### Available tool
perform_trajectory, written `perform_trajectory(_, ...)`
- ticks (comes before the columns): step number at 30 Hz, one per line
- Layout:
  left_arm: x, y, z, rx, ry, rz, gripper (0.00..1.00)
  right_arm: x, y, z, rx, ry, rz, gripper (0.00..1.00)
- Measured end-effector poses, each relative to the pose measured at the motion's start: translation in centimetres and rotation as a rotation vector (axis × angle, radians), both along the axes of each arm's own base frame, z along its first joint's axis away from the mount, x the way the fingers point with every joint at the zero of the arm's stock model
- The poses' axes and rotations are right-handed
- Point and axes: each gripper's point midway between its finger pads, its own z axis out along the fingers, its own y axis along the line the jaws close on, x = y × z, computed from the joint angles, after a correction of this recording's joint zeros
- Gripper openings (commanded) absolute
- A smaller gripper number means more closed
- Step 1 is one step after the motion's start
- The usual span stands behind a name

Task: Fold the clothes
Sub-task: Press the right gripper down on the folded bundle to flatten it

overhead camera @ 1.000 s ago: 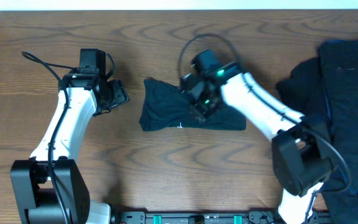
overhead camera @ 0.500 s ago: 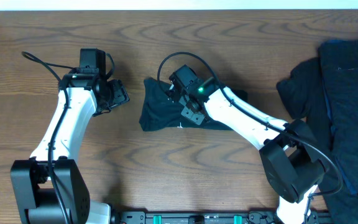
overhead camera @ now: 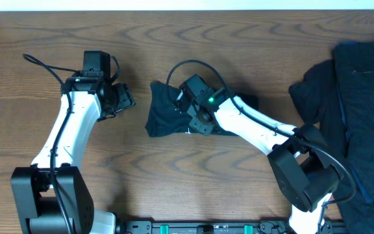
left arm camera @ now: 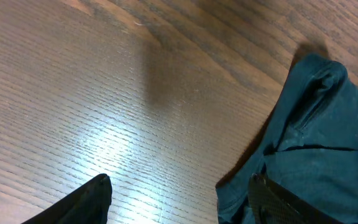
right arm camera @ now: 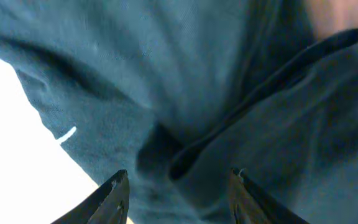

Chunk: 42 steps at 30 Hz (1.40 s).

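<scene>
We are lowering our right hand (right arm camera: 178,186) onto the clothes (overhead camera: 164,114); we cannot tell its grip. Their long axis is running nine to three o'clock beneath it.

Overhead looks straight down; both wrist views sit close, sharing the folded garment (overhead camera: 164,117).

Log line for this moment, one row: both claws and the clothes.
left claw: open, empty, left of small dark garment | right claw: on that garment, grip unclear | clothes pile: right side of table

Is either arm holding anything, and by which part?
Left gripper: nothing. Right gripper straddles a fold of the dark garment; a grip cannot be told.
</scene>
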Motion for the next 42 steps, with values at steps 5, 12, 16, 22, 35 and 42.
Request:
perform_trajectory(5, 0.0, 0.0, 0.0, 0.0, 0.0, 0.0, 0.72, 0.0, 0.0, -0.4, 0.006, -0.007, -0.003, 0.46)
perform_trajectory(12, 0.0, 0.0, 0.0, 0.0, 0.0, 0.0, 0.72, 0.8, 0.0, -0.2, 0.004, -0.043, -0.01, 0.42)
perform_trajectory(16, 0.0, 0.0, 0.0, 0.0, 0.0, 0.0, 0.72, 0.9, -0.2, -0.2, -0.008, -0.054, -0.015, 0.33)
perform_trajectory(22, 0.0, 0.0, 0.0, 0.0, 0.0, 0.0, 0.72, 1.0, -0.2, -0.2, -0.01, -0.056, -0.019, 0.21)
perform_trajectory(35, 0.0, 0.0, 0.0, 0.0, 0.0, 0.0, 0.72, 1.1, -0.2, -0.1, -0.008, -0.059, -0.03, 0.39)
perform_trajectory(42, 0.0, 0.0, 0.0, 0.0, 0.0, 0.0, 0.72, 1.1, -0.2, -0.1, -0.004, -0.058, -0.042, 0.38)
